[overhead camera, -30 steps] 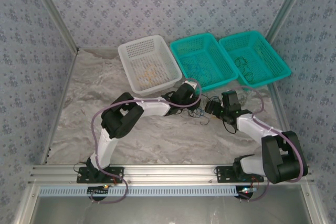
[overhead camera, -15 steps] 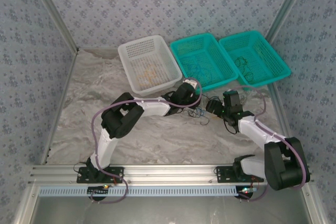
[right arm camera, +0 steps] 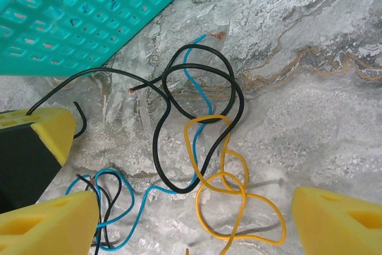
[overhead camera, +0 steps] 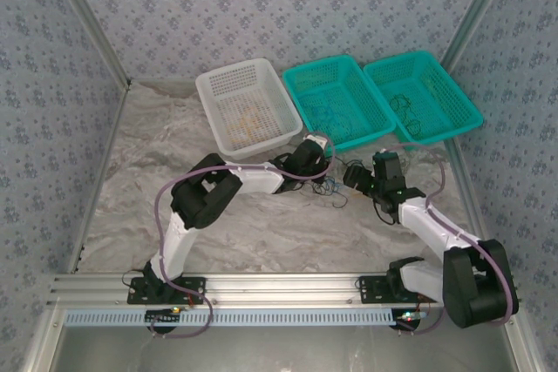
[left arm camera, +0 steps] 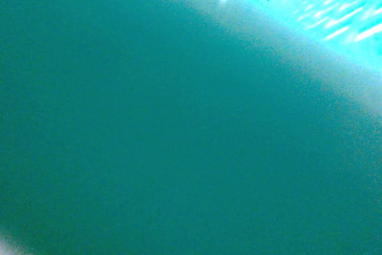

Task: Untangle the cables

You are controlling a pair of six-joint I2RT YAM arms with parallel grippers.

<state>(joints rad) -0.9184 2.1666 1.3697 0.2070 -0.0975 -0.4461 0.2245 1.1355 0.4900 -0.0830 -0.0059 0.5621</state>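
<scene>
The cables (right arm camera: 156, 141) are thin black, blue (right arm camera: 133, 194) and yellow (right arm camera: 197, 211) wires, looped through one another on the marbled table in front of the teal basket (right arm camera: 89, 10). From above, the clump (overhead camera: 331, 187) lies between my two grippers. My right gripper (right arm camera: 194, 219) hovers over it, open, with a yellow finger on each side of the yellow loops. My left gripper (overhead camera: 311, 156) is shut at the clump's left. One of its yellow fingertips (right arm camera: 42, 132) shows there, and a black wire runs up to it. I cannot tell whether that wire is pinched.
A white basket (overhead camera: 248, 106) and two teal baskets (overhead camera: 340, 98) (overhead camera: 423, 93) stand in a row behind the cables, each with some wires inside. The left wrist camera sits tight against a teal basket wall (left arm camera: 179, 117). Bare table lies to the near left.
The right forearm has swung toward the near right, with its gripper staying over the cables. The left arm has kept its place.
</scene>
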